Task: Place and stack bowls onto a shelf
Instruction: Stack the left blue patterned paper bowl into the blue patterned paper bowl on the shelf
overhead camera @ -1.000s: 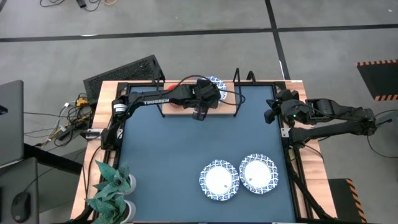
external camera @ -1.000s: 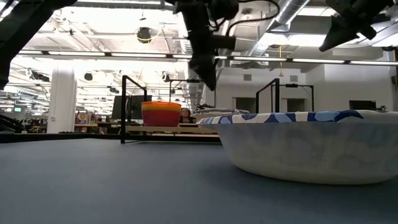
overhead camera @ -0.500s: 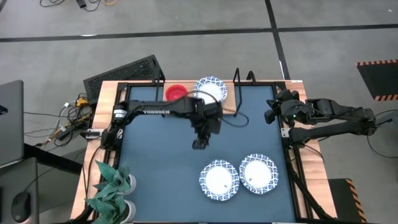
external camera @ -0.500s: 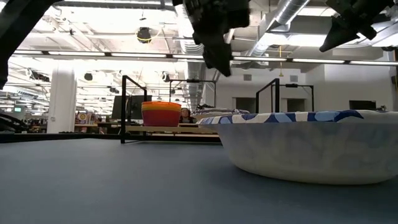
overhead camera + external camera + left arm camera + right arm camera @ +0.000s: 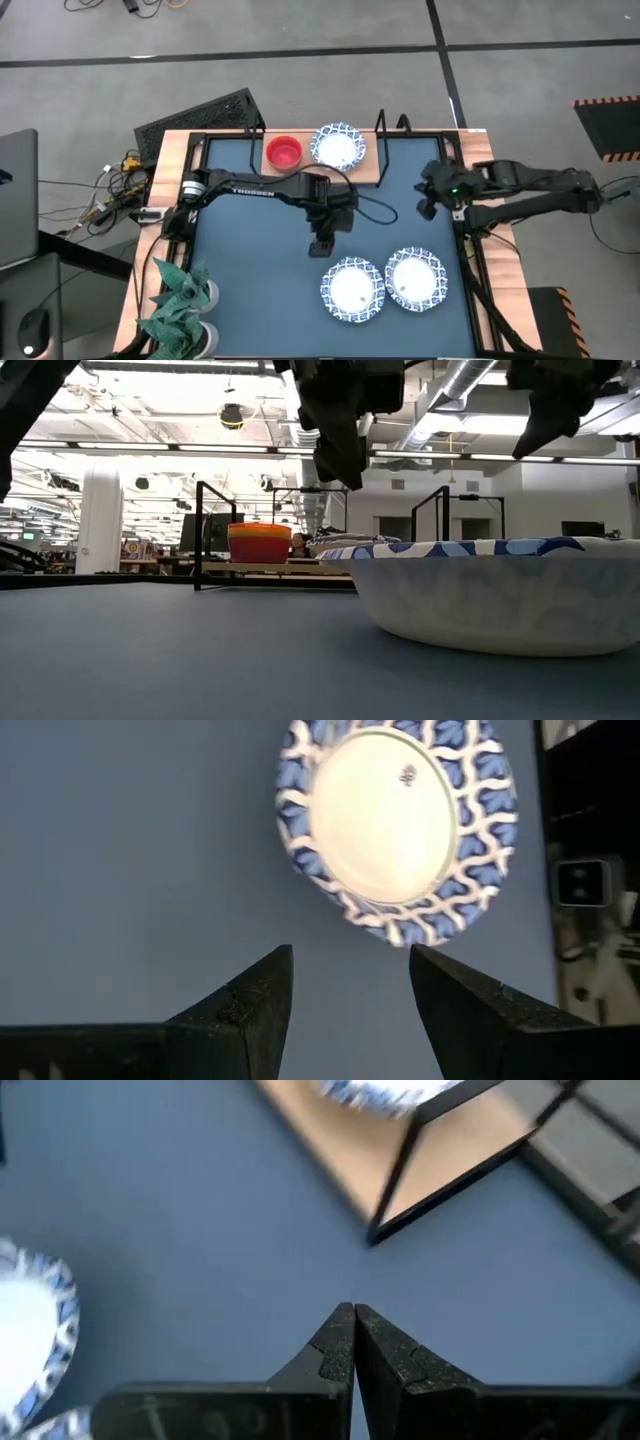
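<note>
The wooden shelf [image 5: 322, 160] stands at the table's far edge. On it sit a stack of small coloured bowls, red on top [image 5: 284, 153] [image 5: 258, 542], and a white blue-rimmed bowl [image 5: 338, 146]. Two more white bowls [image 5: 352, 288] [image 5: 415, 279] rest on their bases near the table's near edge. My left gripper [image 5: 322, 245] [image 5: 350, 985] hovers open above mid-table, just short of the left one of these bowls [image 5: 398, 830]. My right gripper [image 5: 428, 195] [image 5: 352, 1330] is shut and raised near the right edge.
The shelf's black frame ends [image 5: 381, 130] rise at its sides. A potted plant [image 5: 182, 300] stands at the near left corner. Bare blue tabletop [image 5: 250, 270] lies to the left of the two near bowls.
My left gripper has drawn back from the shelf, where it hung over the white bowl, and travelled toward the near edge to the two white bowls; that bowl stays on the shelf. My right gripper has shifted a little toward the table's left and near.
</note>
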### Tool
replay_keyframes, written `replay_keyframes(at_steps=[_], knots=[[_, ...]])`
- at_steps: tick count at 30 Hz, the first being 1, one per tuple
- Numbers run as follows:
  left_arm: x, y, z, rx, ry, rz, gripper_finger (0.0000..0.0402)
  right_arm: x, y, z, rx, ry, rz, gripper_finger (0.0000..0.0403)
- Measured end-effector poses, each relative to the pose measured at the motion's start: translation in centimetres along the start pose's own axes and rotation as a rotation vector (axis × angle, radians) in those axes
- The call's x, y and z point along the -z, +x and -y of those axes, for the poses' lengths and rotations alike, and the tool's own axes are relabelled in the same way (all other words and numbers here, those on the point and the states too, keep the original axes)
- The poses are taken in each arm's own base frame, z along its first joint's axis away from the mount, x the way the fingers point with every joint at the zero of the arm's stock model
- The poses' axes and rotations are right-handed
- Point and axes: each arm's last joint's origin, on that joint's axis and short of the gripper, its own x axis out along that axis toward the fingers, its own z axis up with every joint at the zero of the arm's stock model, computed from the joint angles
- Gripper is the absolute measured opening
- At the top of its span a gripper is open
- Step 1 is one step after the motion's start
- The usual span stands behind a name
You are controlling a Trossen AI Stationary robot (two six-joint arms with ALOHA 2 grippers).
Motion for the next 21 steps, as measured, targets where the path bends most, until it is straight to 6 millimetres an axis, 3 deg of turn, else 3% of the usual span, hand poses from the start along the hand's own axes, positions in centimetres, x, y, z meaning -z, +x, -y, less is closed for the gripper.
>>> replay_keyframes(at_steps=[9,15,21], knots=[[1.1,-1.5,1.4,0.059,-0.006,-0.077,0.0185,1.1,3.5,-5.4,-0.095,-0.048,-0.266,0.0022],[2.2,-5.2,3.2,0.051,0.025,-0.085,0.0185,3.6,3.4,-9.5,-0.135,-0.022,-0.342,0.0036],[3.0,-10.0,5.0,-0.068,0.077,0.027,0.0185,6.3,3.6,-12.5,-0.096,0.02,-0.398,0.0026]])
